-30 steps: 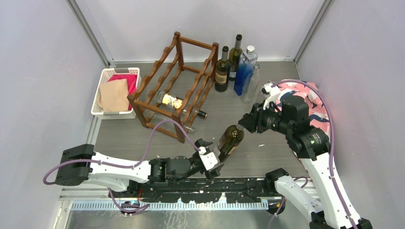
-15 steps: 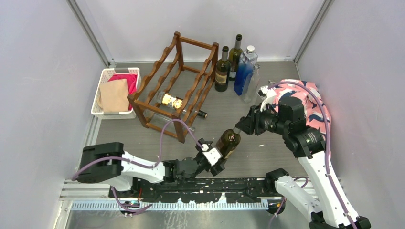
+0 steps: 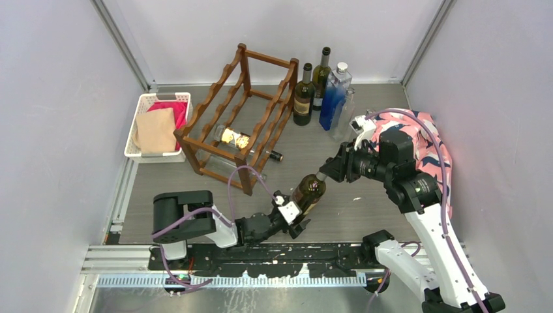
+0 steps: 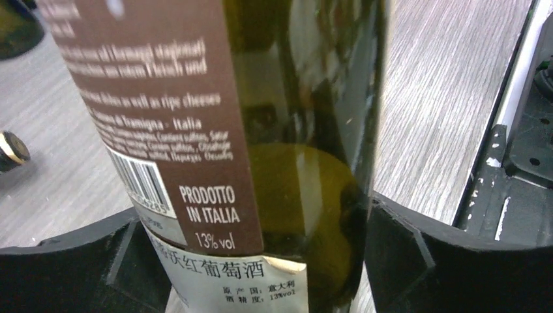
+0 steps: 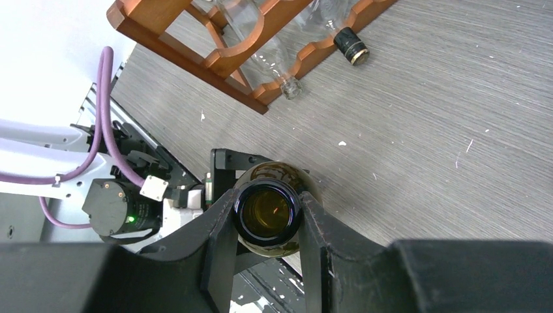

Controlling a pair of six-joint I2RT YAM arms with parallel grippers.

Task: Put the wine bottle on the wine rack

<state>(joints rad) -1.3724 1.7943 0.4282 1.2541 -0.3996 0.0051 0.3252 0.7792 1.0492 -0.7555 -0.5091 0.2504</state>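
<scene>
The right end effector (image 3: pixel 324 172) is pinched shut on the neck of the wine bottle (image 3: pixel 308 193). In the right wrist view its two fingers (image 5: pixel 218 241) press either side of the open mouth (image 5: pixel 267 212). The left end effector (image 3: pixel 295 212) is spread wide around the bottle's lower body. In the left wrist view a black finger (image 4: pixel 72 261) sits just beside the glass on each side, below the brown back label (image 4: pixel 163 117).

The dark green bottle is tilted between the two arms, base toward the left arm and neck toward the right. It is over the near middle of the grey worktop (image 3: pixel 365 212), apart from the wine rack (image 3: pixel 242 107) and not on it.

The reddish-brown rack stands farther back and to the left. A bottle with a gold label (image 3: pixel 236 139) lies across its lower rails, capped neck poking out toward the right. A clear glass bottle (image 5: pixel 277 65) lies beside it.

A white basket (image 3: pixel 138 154) holding pink and tan cloths sits left of the rack. Two dark wine bottles (image 3: pixel 303 96) and a blue-tinted clear bottle (image 3: pixel 334 98) stand upright at the back. A patterned cloth (image 3: pixel 432 130) lies at the right edge, behind the right arm.
</scene>
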